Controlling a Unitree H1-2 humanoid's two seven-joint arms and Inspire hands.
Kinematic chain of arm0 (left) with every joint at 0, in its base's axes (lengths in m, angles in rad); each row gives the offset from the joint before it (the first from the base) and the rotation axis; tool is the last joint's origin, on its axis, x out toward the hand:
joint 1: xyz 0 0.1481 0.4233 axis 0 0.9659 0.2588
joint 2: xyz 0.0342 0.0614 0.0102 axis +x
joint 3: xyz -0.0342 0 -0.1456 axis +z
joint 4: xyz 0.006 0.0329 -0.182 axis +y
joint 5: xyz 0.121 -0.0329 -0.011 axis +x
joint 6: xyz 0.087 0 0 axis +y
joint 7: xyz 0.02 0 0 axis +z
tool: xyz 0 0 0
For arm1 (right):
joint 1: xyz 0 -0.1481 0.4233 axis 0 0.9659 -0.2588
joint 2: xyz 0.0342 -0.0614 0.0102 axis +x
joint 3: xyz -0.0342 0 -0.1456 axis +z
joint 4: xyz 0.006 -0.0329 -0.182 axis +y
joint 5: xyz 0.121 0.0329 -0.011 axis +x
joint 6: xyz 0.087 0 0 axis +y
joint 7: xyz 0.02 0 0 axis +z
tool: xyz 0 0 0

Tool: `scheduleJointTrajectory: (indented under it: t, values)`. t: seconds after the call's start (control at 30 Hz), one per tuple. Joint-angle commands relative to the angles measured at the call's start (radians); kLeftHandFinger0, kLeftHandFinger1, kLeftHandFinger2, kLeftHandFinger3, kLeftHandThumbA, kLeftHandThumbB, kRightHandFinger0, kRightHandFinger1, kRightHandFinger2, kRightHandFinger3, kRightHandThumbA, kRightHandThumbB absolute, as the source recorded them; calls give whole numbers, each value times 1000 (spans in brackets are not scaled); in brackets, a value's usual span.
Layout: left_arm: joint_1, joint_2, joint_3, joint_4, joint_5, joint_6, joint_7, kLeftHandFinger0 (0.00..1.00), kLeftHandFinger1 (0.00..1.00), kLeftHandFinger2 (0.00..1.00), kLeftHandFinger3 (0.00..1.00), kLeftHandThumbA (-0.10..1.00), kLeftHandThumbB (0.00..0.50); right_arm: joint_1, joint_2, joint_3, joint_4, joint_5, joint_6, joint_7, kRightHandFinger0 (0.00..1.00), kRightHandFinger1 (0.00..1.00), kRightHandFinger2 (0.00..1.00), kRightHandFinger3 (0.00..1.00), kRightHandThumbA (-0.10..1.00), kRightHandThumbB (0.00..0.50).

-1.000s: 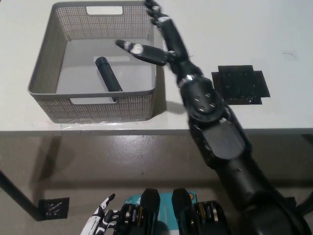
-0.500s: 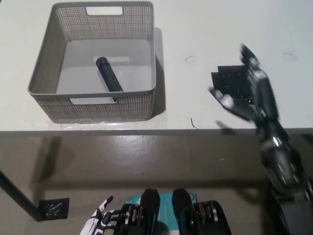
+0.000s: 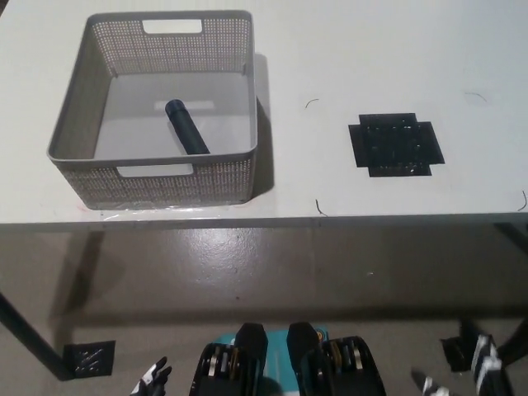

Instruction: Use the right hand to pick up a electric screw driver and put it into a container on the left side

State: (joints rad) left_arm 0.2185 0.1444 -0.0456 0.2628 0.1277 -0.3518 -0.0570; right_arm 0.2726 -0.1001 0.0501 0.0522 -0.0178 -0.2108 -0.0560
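One electric screwdriver (image 3: pixel 187 126) lies in the basket (image 3: pixel 79 99); both hands' fingers unreadable.

One view only: a camera on the robot's head, looking steeply down and forward from above. The upper half of the frame takes in the white table (image 3: pixel 330 49) from some height, with the grey basket (image 3: pixel 157 177) at upper left and a black mat (image 3: pixel 396 147) at right; the lower half shows the floor (image 3: pixel 247 264) beneath the table's near edge.
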Motion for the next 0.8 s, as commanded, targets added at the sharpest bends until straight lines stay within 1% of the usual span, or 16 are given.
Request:
scheduleJointTrajectory:
  t: [0.0, 0.07, 0.1, 0.2, 0.3, 0.37, 0.4, 0.43, 0.53, 0.57, 0.63, 0.73, 0.77]
  values:
    - [20, -1, 11, -50, -12, -13, 13, 1000, 1000, 1000, 1000, 1000, 171, 9, 5, -5, 113, 50, -202, 46, 1000, 1000, 1000, 1000, 909, 298]
    - [21, -5, 13, -48, -11, -17, 16, 1000, 1000, 1000, 1000, 1000, 154, 0, -4, -10, 154, 59, -209, 57, 1000, 1000, 1000, 1000, 922, 305]
    - [19, -9, 16, -46, -11, -24, 22, 1000, 1000, 1000, 1000, 1000, 145, -9, -8, -14, 177, 88, -212, 76, 1000, 1000, 1000, 1000, 920, 323]
    - [11, -19, 27, -32, -11, -44, 35, 1000, 1000, 1000, 1000, 1000, 140, -47, -13, -26, 227, 100, -219, 87, 1000, 1000, 1000, 1000, 928, 341]
    - [12, -21, 29, -37, -7, -29, 32, 1000, 1000, 1000, 1000, 1000, 167, -64, -17, -28, 242, 97, -195, 93, 1000, 1000, 1000, 1000, 967, 318]
    - [9, -21, 32, -43, -3, -18, 34, 1000, 1000, 1000, 1000, 1000, 168, -81, -15, -29, 253, 106, -186, 102, 1000, 1000, 1000, 1000, 970, 315]
    - [5, -19, 33, -44, -7, -14, 31, 1000, 1000, 1000, 1000, 1000, 157, -87, -13, -31, 260, 111, -185, 105, 1000, 1000, 1000, 1000, 969, 329]
    - [2, -19, 34, -44, -9, -14, 31, 1000, 1000, 1000, 1000, 1000, 159, -90, -14, -30, 259, 104, -181, 102, 1000, 1000, 1000, 1000, 985, 350]
    - [-12, -17, 36, -43, -4, -15, 32, 1000, 1000, 1000, 1000, 1000, 153, -104, -11, -36, 277, 121, -189, 111, 1000, 1000, 1000, 1000, 975, 324]
    - [-19, -16, 37, -43, -7, -13, 31, 1000, 1000, 1000, 1000, 1000, 158, -106, -8, -38, 277, 126, -187, 111, 1000, 1000, 1000, 1000, 969, 317]
    - [-31, -15, 36, -36, -12, -21, 26, 1000, 1000, 1000, 1000, 1000, 154, -109, -6, -42, 271, 134, -177, 113, 1000, 1000, 1000, 1000, 964, 310]
    - [-59, -11, 39, -33, -6, -1, 27, 1000, 1000, 1000, 1000, 1000, 169, -135, -6, -44, 280, 135, -170, 115, 1000, 1000, 1000, 1000, 973, 303]
    - [-64, -7, 39, -33, 1, -5, 29, 1000, 1000, 1000, 1000, 1000, 154, -141, -6, -43, 285, 132, -172, 115, 1000, 1000, 1000, 1000, 980, 309]
